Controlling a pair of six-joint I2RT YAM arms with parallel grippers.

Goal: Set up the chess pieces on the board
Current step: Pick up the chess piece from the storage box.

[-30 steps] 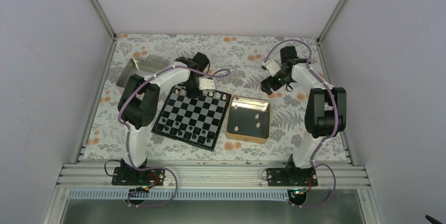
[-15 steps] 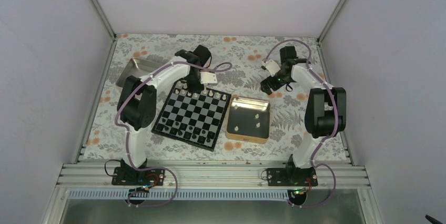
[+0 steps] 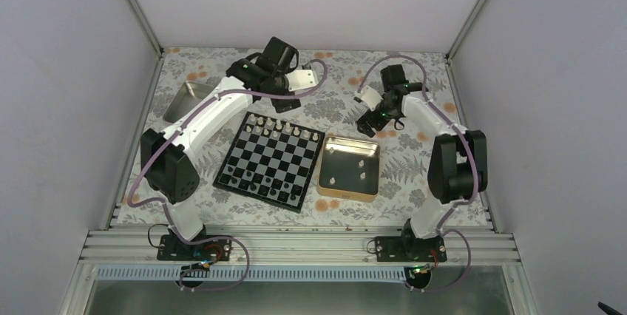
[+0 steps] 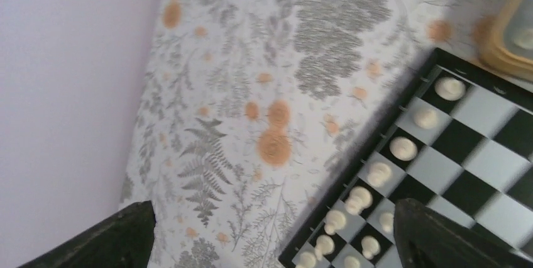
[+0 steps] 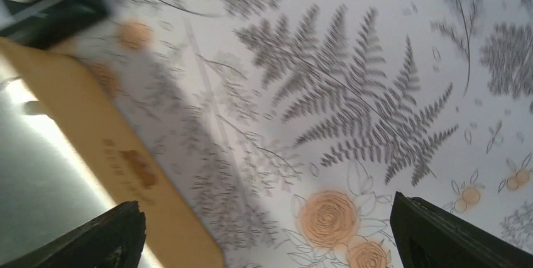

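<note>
Left wrist view: the left gripper (image 4: 271, 221) has its two fingers spread wide and holds nothing. One board (image 4: 484, 155) lies beside a finger, with roughly ten blurred chess pieces (image 4: 403, 148) along its edge. The right gripper (image 5: 267, 214) gapes empty too, one gold tin (image 5: 69, 155) beside a finger; four more pieces lie inside.

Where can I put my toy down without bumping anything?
The board is bare in its middle rows, between the white pieces at its far edge and the dark pieces at its near edge. The cloth in front of the board and gold tin is bare too. It's crowded behind them, under the left arm and right arm.
</note>
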